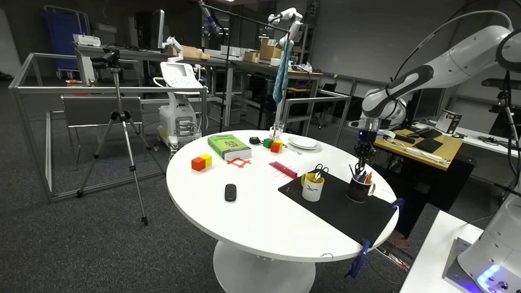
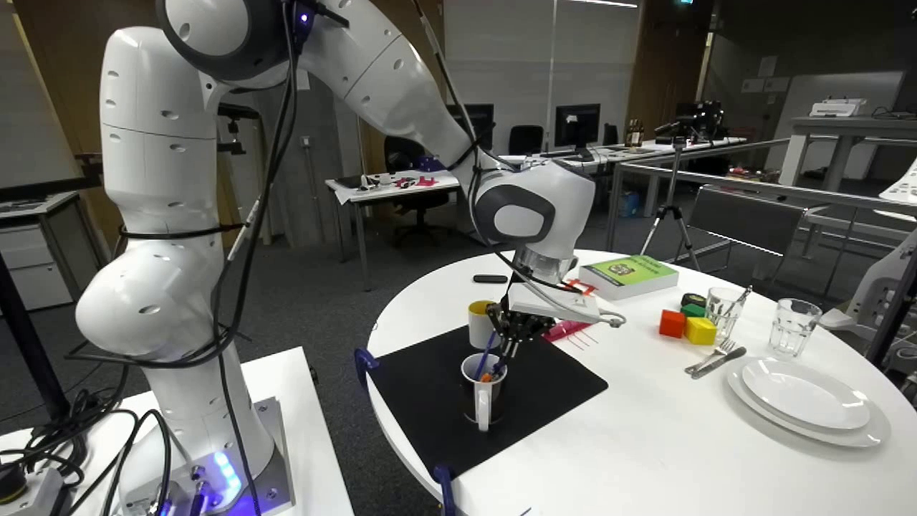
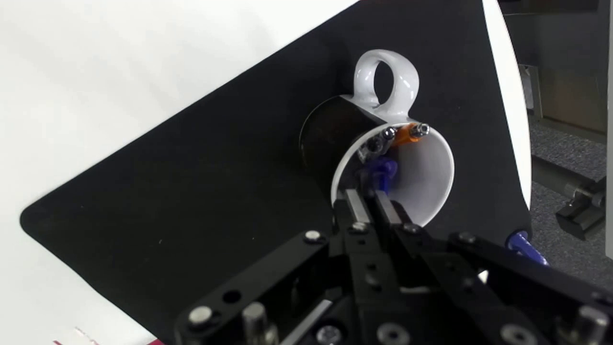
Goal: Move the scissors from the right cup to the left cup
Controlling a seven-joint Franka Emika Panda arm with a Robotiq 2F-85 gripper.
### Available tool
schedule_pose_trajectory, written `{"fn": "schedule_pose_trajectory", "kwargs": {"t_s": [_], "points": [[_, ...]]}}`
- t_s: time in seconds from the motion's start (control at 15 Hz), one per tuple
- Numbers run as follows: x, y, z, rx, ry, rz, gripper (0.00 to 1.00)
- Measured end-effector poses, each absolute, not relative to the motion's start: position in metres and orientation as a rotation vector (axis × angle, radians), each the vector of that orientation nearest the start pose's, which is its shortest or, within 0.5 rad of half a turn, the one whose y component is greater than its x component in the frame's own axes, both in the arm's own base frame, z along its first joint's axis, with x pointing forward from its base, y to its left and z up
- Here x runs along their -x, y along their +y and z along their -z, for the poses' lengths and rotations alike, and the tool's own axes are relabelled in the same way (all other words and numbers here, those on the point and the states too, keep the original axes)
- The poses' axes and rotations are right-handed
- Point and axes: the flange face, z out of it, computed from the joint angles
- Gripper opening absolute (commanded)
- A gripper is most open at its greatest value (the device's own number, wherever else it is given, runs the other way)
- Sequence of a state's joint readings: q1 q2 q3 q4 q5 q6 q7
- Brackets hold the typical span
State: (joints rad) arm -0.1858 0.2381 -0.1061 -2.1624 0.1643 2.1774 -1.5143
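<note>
The scissors (image 1: 320, 169), with dark loop handles up, stand in the left cup (image 1: 312, 192), which is pale with a yellow inside. The left cup also shows in an exterior view (image 2: 481, 326), where my gripper partly covers it and the scissors are hidden. The right cup (image 1: 357, 193) is dark with a white handle and holds several pens; it also shows in the wrist view (image 3: 330, 136). My gripper (image 3: 368, 196) points down at its mouth, fingertips among the pens (image 3: 383, 167). The fingers are close together with a narrow gap; whether a pen is between them is unclear.
Both cups stand on a black mat (image 1: 338, 203) clamped to the round white table (image 1: 260, 224). Nearby are a pink piece (image 1: 285, 169), a black case (image 1: 230, 192), a green book (image 1: 229, 147), coloured blocks (image 2: 673, 323), glasses (image 2: 794, 326) and plates (image 2: 806, 394).
</note>
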Motion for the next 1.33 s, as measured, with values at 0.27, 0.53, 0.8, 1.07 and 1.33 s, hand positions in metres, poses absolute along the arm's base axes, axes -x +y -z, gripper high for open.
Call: {"fn": "schedule_pose_trajectory", "kwargs": {"t_s": [0.27, 0.53, 0.8, 1.07, 1.33], "points": [[-0.519, -0.149, -0.288, 2.483, -1.558, -0.057, 0.02], [-0.519, -0.148, -0.31, 2.486, -1.571, -0.036, 0.02], [-0.518, -0.146, -0.332, 2.479, -1.574, -0.028, 0.02], [-0.518, -0.145, -0.351, 2.485, -1.573, -0.016, 0.02], [-0.521, -0.144, -0.368, 2.53, -1.574, -0.03, 0.02]]}}
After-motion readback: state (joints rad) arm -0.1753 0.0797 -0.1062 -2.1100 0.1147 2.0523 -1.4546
